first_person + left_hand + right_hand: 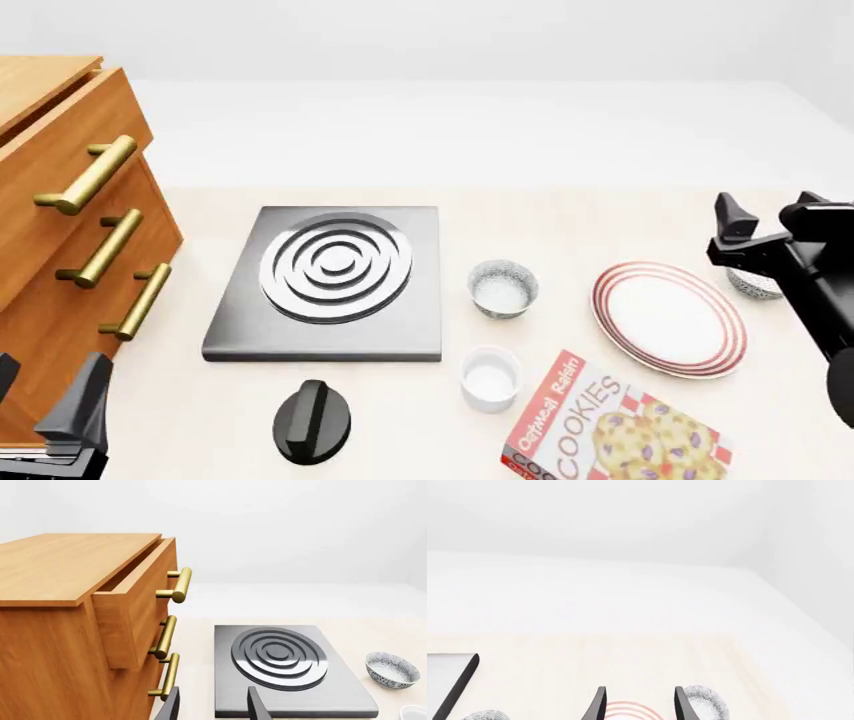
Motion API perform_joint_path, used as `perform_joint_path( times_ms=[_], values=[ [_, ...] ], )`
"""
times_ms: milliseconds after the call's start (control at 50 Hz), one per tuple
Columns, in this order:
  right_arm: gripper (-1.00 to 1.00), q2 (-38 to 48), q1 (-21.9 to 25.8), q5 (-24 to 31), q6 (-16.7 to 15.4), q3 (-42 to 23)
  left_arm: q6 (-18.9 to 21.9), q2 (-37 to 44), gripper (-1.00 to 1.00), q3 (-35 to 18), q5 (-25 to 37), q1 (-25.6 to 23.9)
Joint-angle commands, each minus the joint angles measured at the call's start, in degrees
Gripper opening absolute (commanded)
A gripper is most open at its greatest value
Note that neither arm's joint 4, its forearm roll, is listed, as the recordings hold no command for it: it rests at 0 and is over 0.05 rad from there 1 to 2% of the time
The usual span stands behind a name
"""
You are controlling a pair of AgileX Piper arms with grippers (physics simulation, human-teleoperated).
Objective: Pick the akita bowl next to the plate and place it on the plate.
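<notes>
The plate [667, 318], white with red rings, lies right of the table's middle. A speckled akita bowl [758, 285] sits just beyond the plate's right rim, partly hidden behind my right gripper [770, 215]. That gripper hovers above it, open and holding nothing. In the right wrist view the bowl [706, 700] shows beside one fingertip, and the plate's rings [627, 710] show between the fingers. A second, alike bowl [503, 288] stands between plate and stove. My left gripper [40, 400] is open and holding nothing at the near left corner, far from both.
A grey stove [327, 280] with a ringed burner lies centre-left. A wooden drawer cabinet [67, 230] with brass handles stands at the left, its top drawer ajar. Near the front are a white cup [490, 378], a black knob [311, 420] and a cookie box [607, 430].
</notes>
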Motion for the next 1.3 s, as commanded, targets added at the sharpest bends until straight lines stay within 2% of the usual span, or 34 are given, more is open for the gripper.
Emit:
perform_joint_path(
  times_ms=[20,260,1300],
  values=[
    [1.0,3.68,-0.88,0.36,-0.1,-2.43,0.0,0.0,1.0,0.0,0.0,0.0],
    [1.0,6.29,-2.4,0.36,-1.02,-4.33,0.0,0.0,1.0,0.0,0.0,0.0],
    [1.0,12.7,-7.8,6.9,0.92,-13.98,0.0,0.0,1.0,0.0,0.0,0.0]
  ],
)
